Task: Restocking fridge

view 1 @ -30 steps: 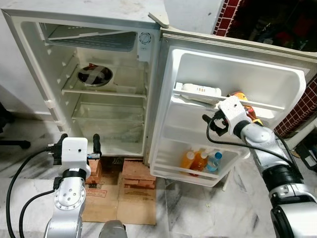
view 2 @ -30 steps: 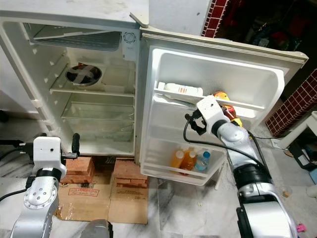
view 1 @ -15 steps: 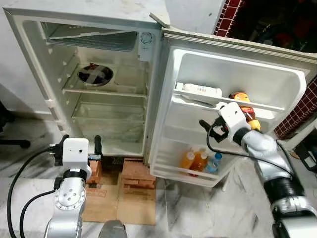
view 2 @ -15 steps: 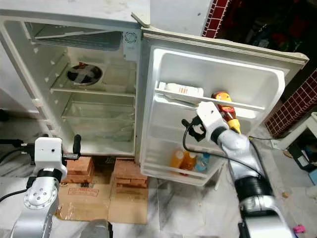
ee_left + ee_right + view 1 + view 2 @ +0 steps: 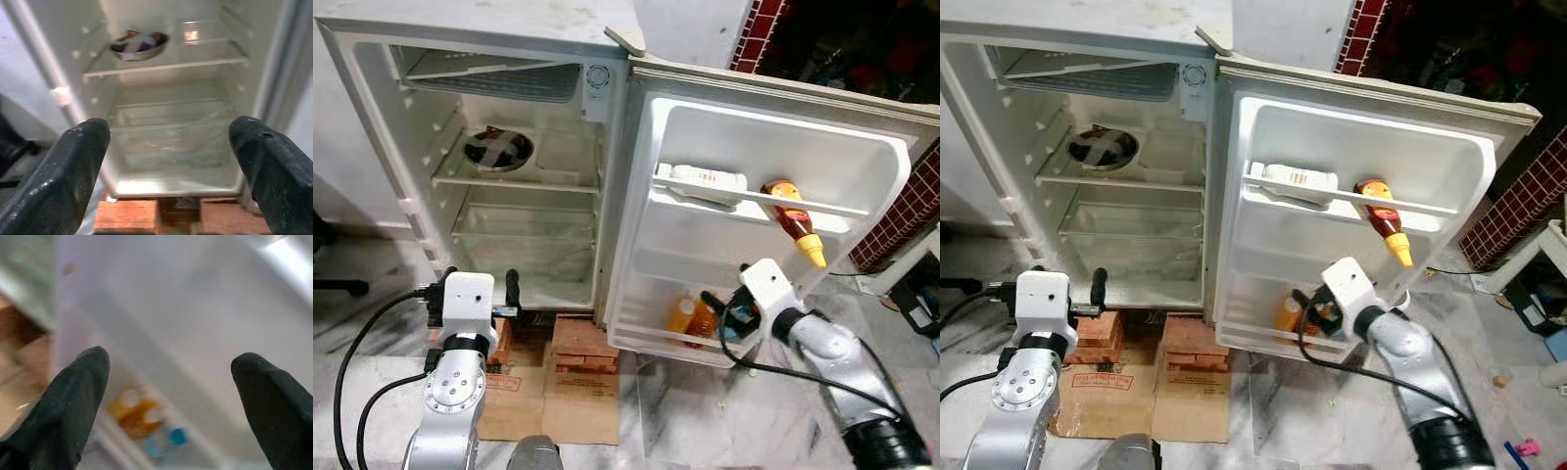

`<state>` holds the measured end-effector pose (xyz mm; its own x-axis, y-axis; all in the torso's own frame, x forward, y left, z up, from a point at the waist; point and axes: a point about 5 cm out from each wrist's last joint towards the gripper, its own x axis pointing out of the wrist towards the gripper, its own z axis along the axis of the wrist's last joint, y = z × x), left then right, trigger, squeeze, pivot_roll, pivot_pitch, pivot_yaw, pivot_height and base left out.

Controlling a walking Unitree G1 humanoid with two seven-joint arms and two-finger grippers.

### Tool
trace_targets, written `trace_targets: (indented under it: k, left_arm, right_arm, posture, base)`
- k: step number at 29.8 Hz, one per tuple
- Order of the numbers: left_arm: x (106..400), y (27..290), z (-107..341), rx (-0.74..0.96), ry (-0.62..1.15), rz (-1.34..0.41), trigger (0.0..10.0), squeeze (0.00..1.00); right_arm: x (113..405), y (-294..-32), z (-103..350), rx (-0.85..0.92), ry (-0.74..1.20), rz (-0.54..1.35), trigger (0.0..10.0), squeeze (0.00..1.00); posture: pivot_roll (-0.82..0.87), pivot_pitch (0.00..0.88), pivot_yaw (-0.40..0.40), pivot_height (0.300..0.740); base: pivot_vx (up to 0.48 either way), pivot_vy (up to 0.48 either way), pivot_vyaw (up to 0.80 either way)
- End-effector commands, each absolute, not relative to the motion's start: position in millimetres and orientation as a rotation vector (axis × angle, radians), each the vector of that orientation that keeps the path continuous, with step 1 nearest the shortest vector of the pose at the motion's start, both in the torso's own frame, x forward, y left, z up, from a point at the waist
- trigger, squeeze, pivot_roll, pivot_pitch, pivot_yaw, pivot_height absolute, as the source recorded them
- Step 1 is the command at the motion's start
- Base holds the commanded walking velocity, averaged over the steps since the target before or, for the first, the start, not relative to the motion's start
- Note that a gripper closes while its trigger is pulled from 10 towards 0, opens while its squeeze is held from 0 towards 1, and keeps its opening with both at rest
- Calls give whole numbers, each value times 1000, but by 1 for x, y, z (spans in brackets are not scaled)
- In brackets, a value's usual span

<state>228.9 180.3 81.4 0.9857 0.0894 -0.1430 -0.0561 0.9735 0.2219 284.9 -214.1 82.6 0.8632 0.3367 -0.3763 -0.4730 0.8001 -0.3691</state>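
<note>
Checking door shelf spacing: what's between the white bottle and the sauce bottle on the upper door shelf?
Nothing: in the left eye view, bare shelf rail separates the white bottle from the sauce bottle.

white fridge (image 5: 509, 39), orange bottles (image 5: 690, 315), red-yellow sauce bottle (image 5: 791, 217)

Red bricks (image 5: 579, 339) prop up the appliance, resting on flattened cardboard (image 5: 548, 397) spread over a pale marble floor (image 5: 705, 421). A dark red tiled wall (image 5: 909, 211) stands at the right, near a white wall (image 5: 690, 24).
</note>
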Motion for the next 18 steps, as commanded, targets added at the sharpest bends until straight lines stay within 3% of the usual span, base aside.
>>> trace_targets:
  k: [1,9,18]
  left_arm:
    - [231,175,82,227,154,44,10000,0]
    - [231,175,82,226,157,48,10000,0]
    - [231,175,81,225,158,51,10000,0]
  right_arm:
    - [300,-225,101,-506,263,367,10000,0]
    - [324,-235,128,-581,197,317,10000,0]
    - [321,-227,131,-551,148,371,10000,0]
  posture:
    - [120,0,-96,740]
    - [128,0,-105,740]
    - [124,0,-107,740]
  base:
    - [0,0,0]
    - [0,0,0]
    - [0,0,0]
